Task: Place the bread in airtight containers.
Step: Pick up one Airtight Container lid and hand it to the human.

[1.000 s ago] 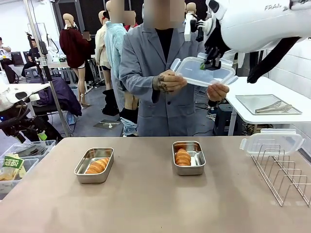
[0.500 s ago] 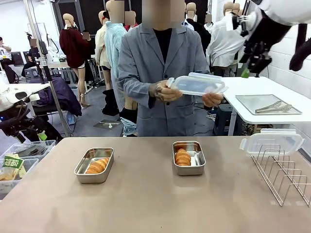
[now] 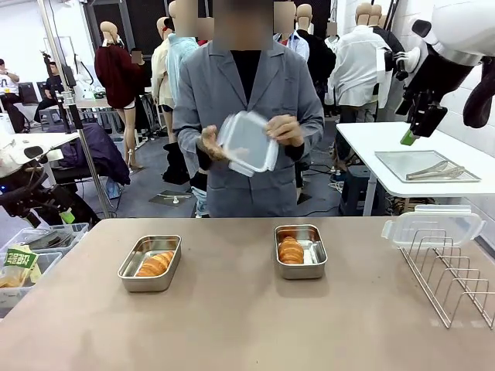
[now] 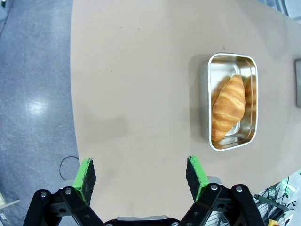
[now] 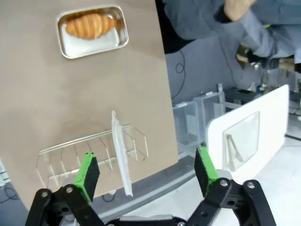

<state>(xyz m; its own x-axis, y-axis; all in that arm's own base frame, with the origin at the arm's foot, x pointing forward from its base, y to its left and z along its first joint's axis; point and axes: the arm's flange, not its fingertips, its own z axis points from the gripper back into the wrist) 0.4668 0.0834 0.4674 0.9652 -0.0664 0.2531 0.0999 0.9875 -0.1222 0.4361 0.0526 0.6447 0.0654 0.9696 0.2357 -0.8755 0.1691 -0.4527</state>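
Two steel airtight containers stand on the table, the left container (image 3: 132,273) and the right container (image 3: 314,257), and each holds one golden bread roll (image 3: 155,263) (image 3: 291,250). The person holds a clear lid (image 3: 247,143) in both hands at chest height. My right gripper (image 3: 414,131) hangs open high at the right, away from the lid. In the right wrist view its jaws (image 5: 148,169) hold nothing, with a container (image 5: 75,47) and its roll (image 5: 90,25) far below. My left gripper (image 4: 141,169) is open and hovers over bare table, left of the container (image 4: 216,70) and its bread (image 4: 228,106).
A wire rack (image 3: 452,278) stands at the table's right edge with a second clear lid (image 3: 431,226) resting on it. A white side table (image 3: 387,143) beyond carries a flat steel tray (image 3: 406,166) and tongs (image 3: 437,171). Bins (image 3: 31,247) sit at the left.
My right gripper opened off the lid and swung away to the right. The person took the lid, lowered it and turned it in front of the chest.
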